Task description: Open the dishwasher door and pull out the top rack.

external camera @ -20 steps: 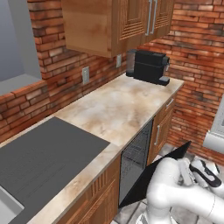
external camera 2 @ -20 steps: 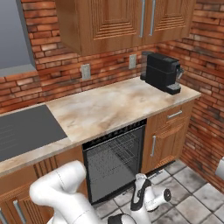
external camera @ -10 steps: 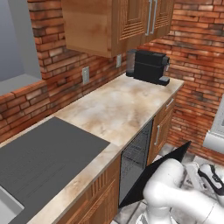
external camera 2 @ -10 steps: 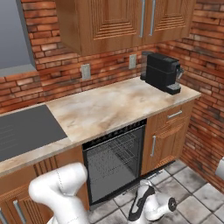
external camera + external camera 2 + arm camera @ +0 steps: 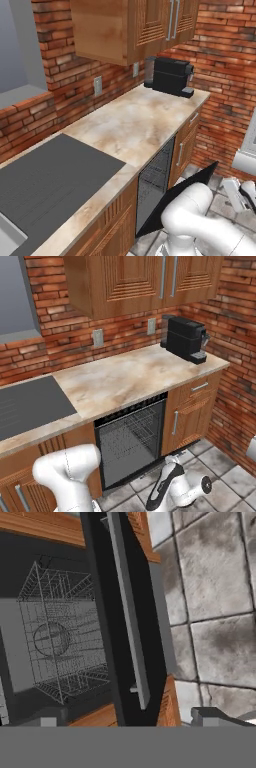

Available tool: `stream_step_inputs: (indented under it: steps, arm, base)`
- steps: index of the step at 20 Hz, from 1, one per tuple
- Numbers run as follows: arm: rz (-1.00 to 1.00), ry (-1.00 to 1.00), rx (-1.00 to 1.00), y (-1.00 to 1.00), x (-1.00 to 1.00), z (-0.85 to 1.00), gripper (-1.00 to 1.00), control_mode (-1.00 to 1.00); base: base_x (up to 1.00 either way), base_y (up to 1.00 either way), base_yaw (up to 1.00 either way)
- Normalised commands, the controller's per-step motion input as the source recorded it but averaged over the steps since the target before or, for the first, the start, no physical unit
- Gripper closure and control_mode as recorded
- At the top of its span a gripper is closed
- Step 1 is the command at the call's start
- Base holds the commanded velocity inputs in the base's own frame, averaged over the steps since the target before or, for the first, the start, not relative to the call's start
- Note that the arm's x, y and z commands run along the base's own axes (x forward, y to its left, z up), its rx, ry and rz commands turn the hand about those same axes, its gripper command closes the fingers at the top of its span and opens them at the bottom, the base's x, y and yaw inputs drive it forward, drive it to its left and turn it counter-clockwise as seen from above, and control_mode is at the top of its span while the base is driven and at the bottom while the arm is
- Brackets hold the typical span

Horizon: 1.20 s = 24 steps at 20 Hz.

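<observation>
Inspector: The dishwasher door (image 5: pixel 192 185) is folded only about halfway down, its edge showing in the hand view with the silver bar handle (image 5: pixel 129 612) running from 12 toward 6 o'clock. The top rack (image 5: pixel 136 428) sits fully inside the cavity, not yet drawn out.

Operator: And the tool?

Inspector: Your gripper (image 5: pixel 130 716) has its fingers spread wide, one each side of the handle's lower end, holding nothing (the tips barely rise into the hand view). Risk one, in my judgement: the door looks short of flat, so it may block your reach. Risk two: reaching in past it, you could snag the wrist on the handle or clip the wooden cabinet (image 5: pixel 192 411) at 5 o'clock.
</observation>
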Motion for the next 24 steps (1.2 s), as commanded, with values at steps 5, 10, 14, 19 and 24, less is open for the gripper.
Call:
stream_step_inputs:
  steps: [5,10,14,19,24]
  arm:
    - [-0.01,0.04,-0.12,0.14,-0.02,1.0,-1.0,-1.0]
    - [0.0,0.03,-0.11,0.3,0.0,0.94,-1.0,-1.0]
    - [0.0,0.04,-0.02,0.46,0.11,0.6,-1.0,-1.0]
    - [0.0,0.06,0.01,0.52,0.24,0.28,-1.0,-1.0]
    - [0.0,0.07,0.09,0.38,0.29,0.03,-1.0,-1.0]
  base:
    - [0.0,0.0,0.0]
    - [0.0,0.0,0.0]
    - [0.0,0.0,0.0]
    - [0.0,0.0,0.0]
    - [0.0,0.0,0.0]
